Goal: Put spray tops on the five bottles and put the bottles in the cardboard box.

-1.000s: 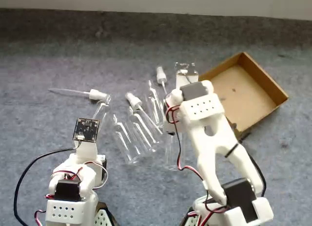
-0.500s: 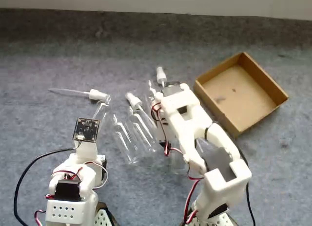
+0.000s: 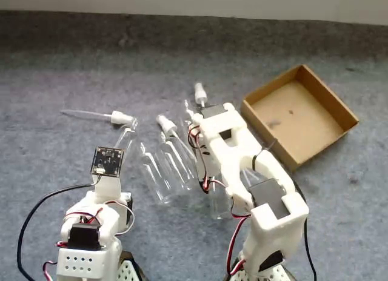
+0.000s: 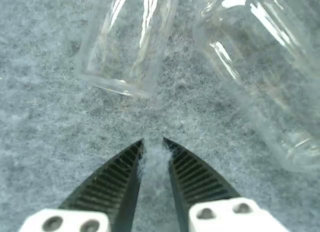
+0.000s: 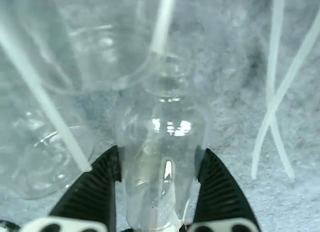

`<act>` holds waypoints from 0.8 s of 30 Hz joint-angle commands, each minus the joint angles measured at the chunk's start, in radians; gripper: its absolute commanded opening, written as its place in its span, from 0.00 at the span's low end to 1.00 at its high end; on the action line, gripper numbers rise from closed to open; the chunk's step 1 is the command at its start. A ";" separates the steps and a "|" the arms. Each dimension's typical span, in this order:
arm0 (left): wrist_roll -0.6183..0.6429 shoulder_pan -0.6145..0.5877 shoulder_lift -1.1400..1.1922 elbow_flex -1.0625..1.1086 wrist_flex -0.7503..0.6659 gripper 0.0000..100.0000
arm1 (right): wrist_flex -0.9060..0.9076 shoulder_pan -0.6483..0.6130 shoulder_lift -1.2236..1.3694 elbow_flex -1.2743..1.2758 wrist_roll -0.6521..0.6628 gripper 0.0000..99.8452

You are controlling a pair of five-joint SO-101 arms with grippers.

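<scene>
Right gripper [image 5: 160,153]: clasped around a clear bottle [image 5: 160,127], one finger against each side of its body as far as the wrist view shows.
Held bottle: lies between the fingers, neck pointing away from the gripper; the neck looks bare, so I judge it has no spray top yet.
Just beyond the right gripper: more clear bottles [image 3: 167,169] lie side by side in a cluster, with thin white dip tubes [image 5: 280,92] crossing the grey carpet [image 3: 54,81] beside them.
Left gripper [image 4: 152,142]: almost shut, a thin slit between the tips, holding nothing; it hovers over bare carpet.
Ahead of the left gripper: two bottle bases, one straight ahead [image 4: 127,42] and one off to the side [image 4: 260,77], both apart from the fingers.
Past the cluster: three spray tops [image 3: 121,118], [image 3: 165,125], [image 3: 199,94] sit near the bottle necks; the first looks loose with its tube lying free, and whether the other two are seated I cannot tell.
Farthest from both grippers: the cardboard box [image 3: 267,132], open and with no bottle inside.
Progress: early by my reading; nothing is boxed, capping is unconfirmed, and every bottle is left to be capped and moved.
</scene>
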 commanded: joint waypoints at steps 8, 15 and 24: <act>0.009 0.015 -0.008 0.022 0.005 0.01 | 0.208 0.177 -0.315 -0.193 0.368 0.00; 0.009 0.015 -0.008 0.022 0.005 0.01 | 0.214 0.188 -0.591 -0.165 0.525 0.00; 0.009 0.015 -0.008 0.022 0.005 0.01 | 0.076 0.189 -0.860 0.211 0.684 0.00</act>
